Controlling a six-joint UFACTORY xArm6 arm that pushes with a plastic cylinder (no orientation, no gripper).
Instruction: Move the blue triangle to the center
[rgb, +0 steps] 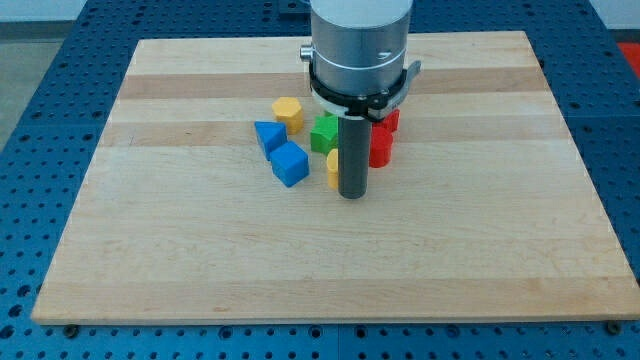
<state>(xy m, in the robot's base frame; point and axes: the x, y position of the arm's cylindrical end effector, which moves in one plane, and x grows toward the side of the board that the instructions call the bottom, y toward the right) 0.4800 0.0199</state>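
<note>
Going from the worktop's (200, 260) left edge rightward, the first block met is the blue triangle (269, 135), a little left of the middle of the worktop and somewhat nearer the far edge than the near one. It is a saturated blue wedge with a flat top face, one point turned toward the left edge, lying flat. Touching or almost touching it on the near-right side is a blue cube (290, 164). Just beyond the triangle, toward the far edge, sits a yellow hexagonal block (288, 113), close but apart from it.

Further right comes a green block (323, 133), its shape partly hidden, then a yellow block (332, 168) of which only a sliver shows beside the rod. My tip (351, 194) rests on the worktop just right of that yellow sliver. Behind the rod, toward the right edge, are two red blocks (382, 145), shapes unclear.

There are no jaws on this arm, only the rod, so nothing is gripped.

The relation that matters: the triangle lies to the left of my tip and slightly toward the far edge, with the blue cube and yellow sliver between them. The worktop's centre looks to be near where my tip stands, so I judge the push should come from the triangle's left side, which means rounding the cluster first.
</note>
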